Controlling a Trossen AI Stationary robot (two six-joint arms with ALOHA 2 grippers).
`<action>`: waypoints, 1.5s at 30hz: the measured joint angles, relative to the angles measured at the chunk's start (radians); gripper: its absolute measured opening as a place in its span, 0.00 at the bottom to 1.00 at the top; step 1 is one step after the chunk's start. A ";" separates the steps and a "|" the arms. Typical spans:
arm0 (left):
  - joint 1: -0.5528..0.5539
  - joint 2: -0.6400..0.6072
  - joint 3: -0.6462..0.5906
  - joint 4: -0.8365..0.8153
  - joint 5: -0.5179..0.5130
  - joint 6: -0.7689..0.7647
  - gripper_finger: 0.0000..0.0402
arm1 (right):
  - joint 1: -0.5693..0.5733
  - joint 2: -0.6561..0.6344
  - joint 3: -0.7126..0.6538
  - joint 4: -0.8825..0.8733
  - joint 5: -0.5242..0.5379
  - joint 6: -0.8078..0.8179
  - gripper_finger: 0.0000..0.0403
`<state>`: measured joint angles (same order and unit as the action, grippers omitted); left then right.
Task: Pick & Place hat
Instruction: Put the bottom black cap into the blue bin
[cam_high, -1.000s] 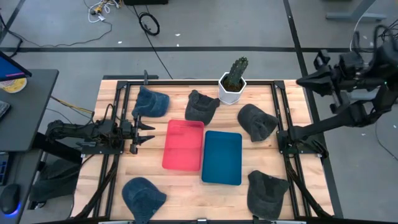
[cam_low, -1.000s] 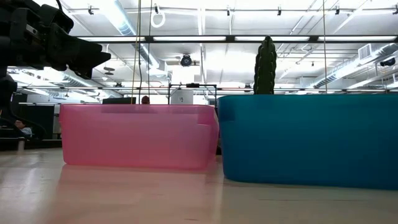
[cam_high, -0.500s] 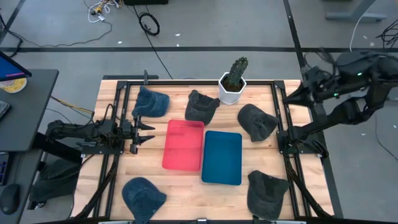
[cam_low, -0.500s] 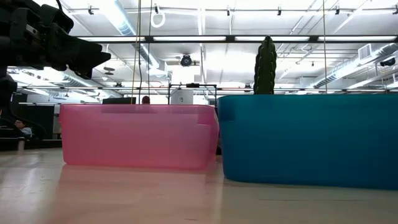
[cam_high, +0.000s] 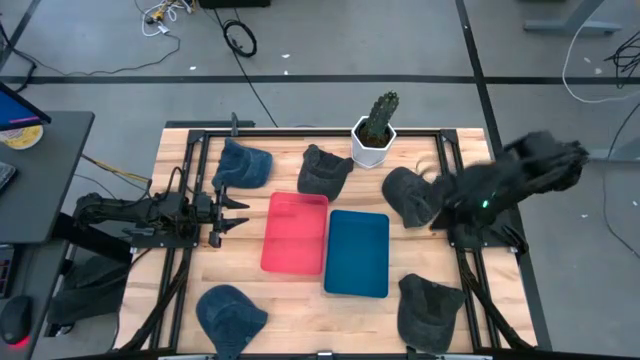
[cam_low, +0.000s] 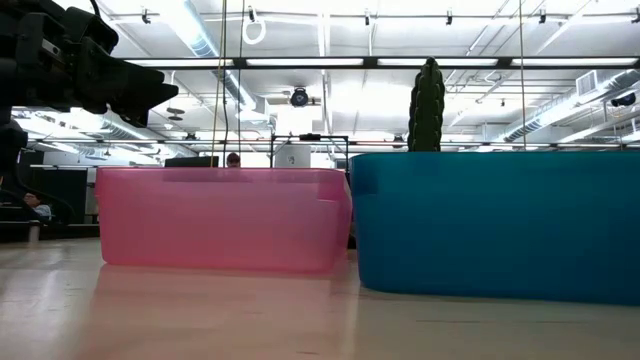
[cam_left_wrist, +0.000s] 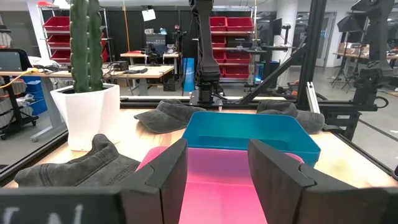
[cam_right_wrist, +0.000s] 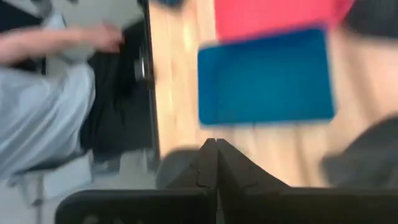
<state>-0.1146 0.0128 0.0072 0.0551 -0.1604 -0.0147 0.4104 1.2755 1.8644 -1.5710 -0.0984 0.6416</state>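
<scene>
Since the earlier frame your right arm swung in from outside the table's right edge, and its right gripper (cam_high: 438, 215) came over the dark grey hat (cam_high: 410, 195) lying right of the pink bin (cam_high: 295, 232) and above the blue bin (cam_high: 357, 252), fingers pressed together on nothing. That hat looked soft, crumpled, brim flattened on the wood. Your left gripper (cam_high: 236, 212) waited left of the pink bin, fingers spread.

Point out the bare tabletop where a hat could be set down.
Free wood lies in front of the pink bin, between the front blue hat and the front grey hat. The back row around the cactus pot is crowded.
</scene>
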 joint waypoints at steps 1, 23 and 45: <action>0.000 0.000 0.000 0.000 0.000 0.000 0.43 | 0.026 0.002 -0.029 0.001 -0.013 0.041 0.01; 0.000 0.000 0.000 0.000 0.000 0.000 0.43 | 0.410 0.144 -0.310 0.032 -0.022 0.537 0.01; 0.000 0.000 0.000 0.000 0.000 0.000 0.43 | 0.458 0.213 -0.310 0.112 0.032 0.657 0.07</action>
<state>-0.1145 0.0128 0.0072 0.0551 -0.1604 -0.0147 0.8684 1.4883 1.5547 -1.4586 -0.0661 1.2984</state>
